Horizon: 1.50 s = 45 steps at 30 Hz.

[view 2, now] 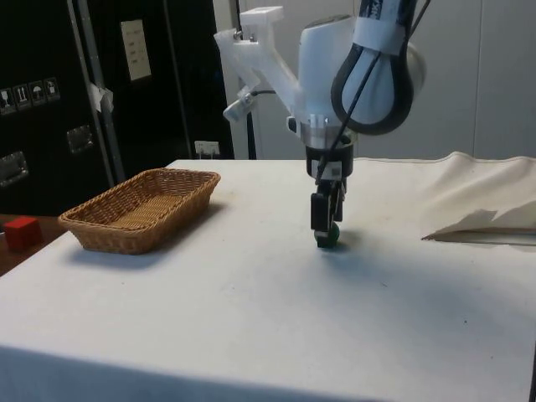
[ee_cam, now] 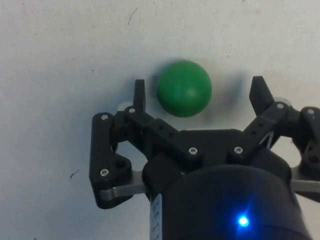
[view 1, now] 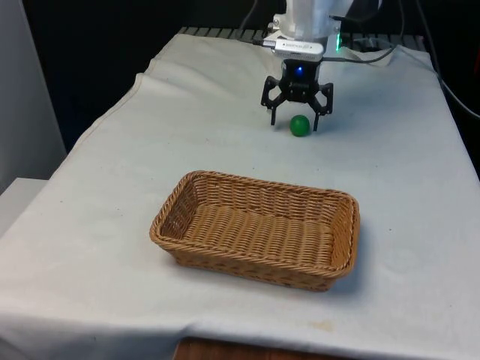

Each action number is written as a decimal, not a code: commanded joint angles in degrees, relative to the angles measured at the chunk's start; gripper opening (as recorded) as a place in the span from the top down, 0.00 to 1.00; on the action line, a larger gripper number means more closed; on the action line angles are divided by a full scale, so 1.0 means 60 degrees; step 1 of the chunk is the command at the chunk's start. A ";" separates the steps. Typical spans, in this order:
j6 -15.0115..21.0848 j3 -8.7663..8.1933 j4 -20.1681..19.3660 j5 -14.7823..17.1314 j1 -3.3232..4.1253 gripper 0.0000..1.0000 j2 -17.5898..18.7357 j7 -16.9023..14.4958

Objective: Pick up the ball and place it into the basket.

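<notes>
**Open gripper low over the green ball**

While the black two-finger gripper (view 1: 297, 120) hangs low over the cloth with its fingers spread apart, the small smooth green ball (view 1: 300, 125) sits on the table between them, nearer one fingertip than the other. In the wrist view the gripper (ee_cam: 198, 94) brackets the ball (ee_cam: 184, 88), with one thin black finger (ee_cam: 139, 93) just beside the ball and the other well clear of it; neither seems to touch, though the gap on the near side is too slight to be sure. From the side the gripper (view 2: 327, 228) reaches down almost to the cloth, the ball (view 2: 329, 239) showing at its tips. The rectangular woven wicker basket (view 1: 256, 226), light brown with a ribbed weave and rounded rim, stands well apart from the ball, toward the front of the table. The white cloth (view 1: 105, 225) lies matte and faintly creased.
</notes>
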 commanded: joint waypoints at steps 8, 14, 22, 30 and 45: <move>0.0019 0.0086 0.0000 0.0067 -0.0038 0.00 -0.0029 -0.0019; 0.0019 0.0029 0.0010 0.0029 0.0010 0.68 0.0010 0.0010; 0.0010 0.0010 0.0010 0.0010 0.0029 1.00 0.0029 0.0019; -0.0220 -0.0191 0.0038 -0.0134 0.0105 1.00 -0.0220 0.0029; -0.1423 -0.0229 0.0372 -0.0401 0.0057 1.00 -0.1385 0.0067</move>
